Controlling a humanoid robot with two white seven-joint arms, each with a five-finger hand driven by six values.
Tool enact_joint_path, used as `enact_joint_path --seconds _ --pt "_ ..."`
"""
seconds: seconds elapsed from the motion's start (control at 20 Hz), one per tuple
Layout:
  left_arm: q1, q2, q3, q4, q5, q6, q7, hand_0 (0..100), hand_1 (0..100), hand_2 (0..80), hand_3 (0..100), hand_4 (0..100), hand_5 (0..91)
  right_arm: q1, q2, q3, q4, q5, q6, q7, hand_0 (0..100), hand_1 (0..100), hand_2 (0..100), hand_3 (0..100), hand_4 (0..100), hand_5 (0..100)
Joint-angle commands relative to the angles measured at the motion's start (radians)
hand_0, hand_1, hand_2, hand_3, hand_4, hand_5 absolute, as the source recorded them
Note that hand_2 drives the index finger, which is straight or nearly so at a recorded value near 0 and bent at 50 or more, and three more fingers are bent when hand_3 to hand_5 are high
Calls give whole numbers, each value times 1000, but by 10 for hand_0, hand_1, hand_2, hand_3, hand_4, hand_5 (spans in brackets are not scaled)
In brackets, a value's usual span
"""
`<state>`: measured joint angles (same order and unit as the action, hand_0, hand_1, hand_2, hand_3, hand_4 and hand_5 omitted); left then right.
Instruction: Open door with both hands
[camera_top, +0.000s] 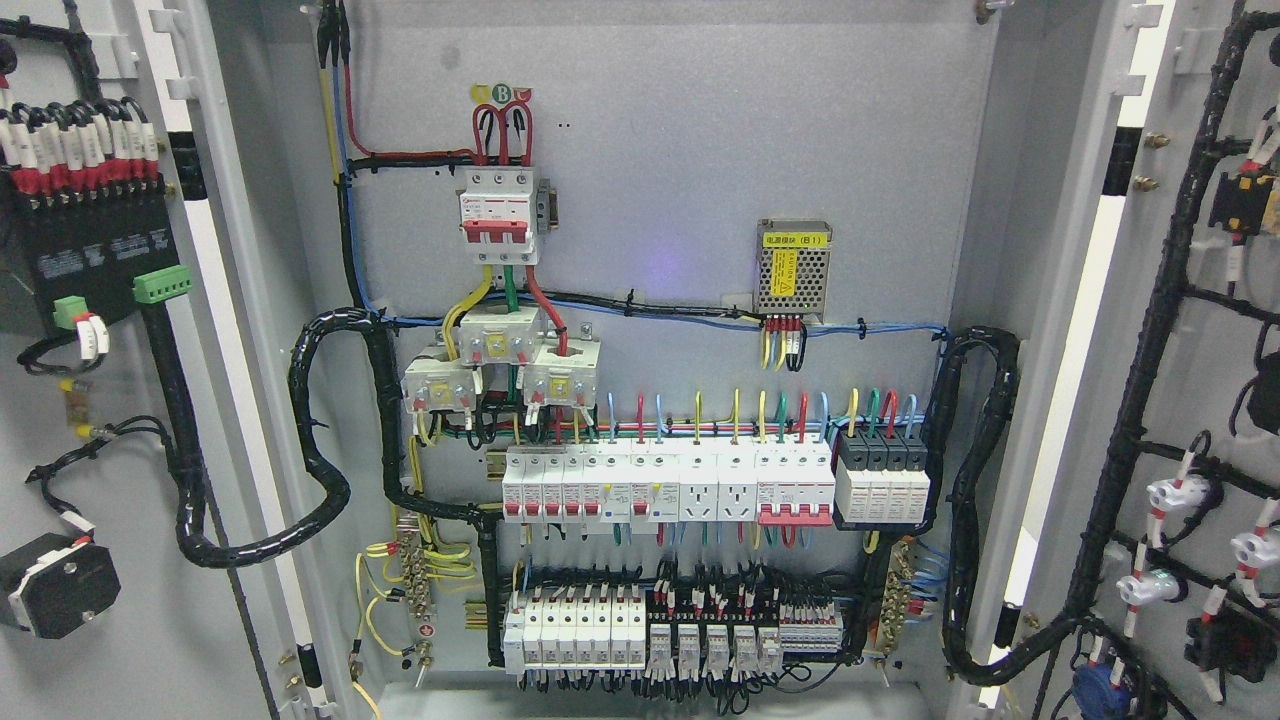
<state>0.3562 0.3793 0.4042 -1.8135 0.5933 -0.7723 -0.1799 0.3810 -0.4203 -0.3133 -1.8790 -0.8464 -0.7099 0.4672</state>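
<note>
Doors of the grey steel cabinet already stand swung wide, left leaf (130, 400) and right leaf (1180, 400) flanking the wired back panel (700, 150); you see neither hand, so their state can't be told; no nearer arm.

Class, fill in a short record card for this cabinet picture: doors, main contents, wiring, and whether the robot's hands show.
left door: swung open, inner side showing
right door: swung open, inner side showing
back panel: grey, carries the parts
top breaker: white with red lever
power supply: perforated metal case, yellow label
breaker rows: two rows, lower half
cable looms: black, looping to both doors
robot hands: none in view
</note>
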Motion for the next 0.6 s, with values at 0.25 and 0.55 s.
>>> enact_joint_path --seconds 0.25,0.55 --pt "-170 122 31 331 34 -435 -6 120 389 0 0 0 0 15 -5 -38 44 -36 0 -1 120 389 0 0 0 0" --pt "-264 158 30 499 33 -417 -7 120 389 0 0 0 0 36 -2 -65 46 -36 -2 -1 120 389 0 0 0 0"
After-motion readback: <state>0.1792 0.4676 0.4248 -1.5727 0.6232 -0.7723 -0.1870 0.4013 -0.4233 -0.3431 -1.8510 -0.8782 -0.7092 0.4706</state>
